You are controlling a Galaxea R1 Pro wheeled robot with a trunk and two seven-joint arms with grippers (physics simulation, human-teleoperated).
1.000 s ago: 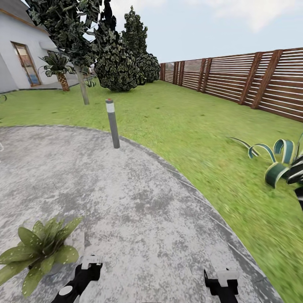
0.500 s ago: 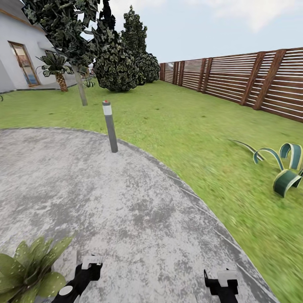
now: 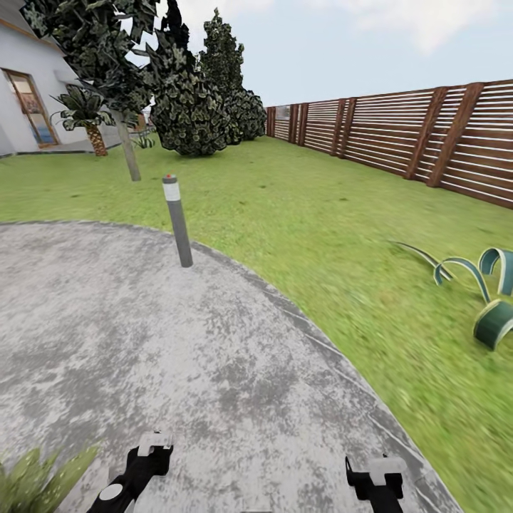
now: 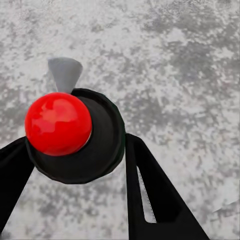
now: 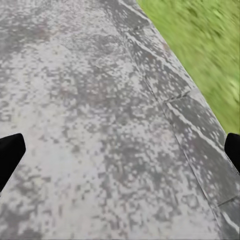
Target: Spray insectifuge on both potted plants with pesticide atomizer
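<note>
The pesticide atomizer is between my left gripper's fingers. One potted plant (image 3: pixel 34 476) shows as a few speckled green leaf tips at the bottom left corner of the head view, on the round grey stone patio (image 3: pixel 214 342) of the garden. My left gripper (image 3: pixel 154 444) hangs low over the patio just right of those leaves; in its wrist view the left gripper (image 4: pixel 77 142) has its black fingers (image 4: pixel 150 190) spread, with the atomizer's black round part topped by a red dome (image 4: pixel 58 123) between them. My right gripper (image 3: pixel 385 468) (image 5: pixel 122 150) is open over bare stone near the patio's edge.
A grey bollard light (image 3: pixel 177 222) stands at the patio's far rim. Lawn (image 3: pixel 320 214) lies beyond, with a striped agave (image 3: pixel 491 299) at the right, a brown slatted fence (image 3: pixel 427 135), dark trees (image 3: pixel 185 100) and a house (image 3: pixel 28 92) at the back left.
The whole view has shifted: the potted plant has slid down and left almost out of frame, and the agave has slid rightward. Both arms hold the same pose.
</note>
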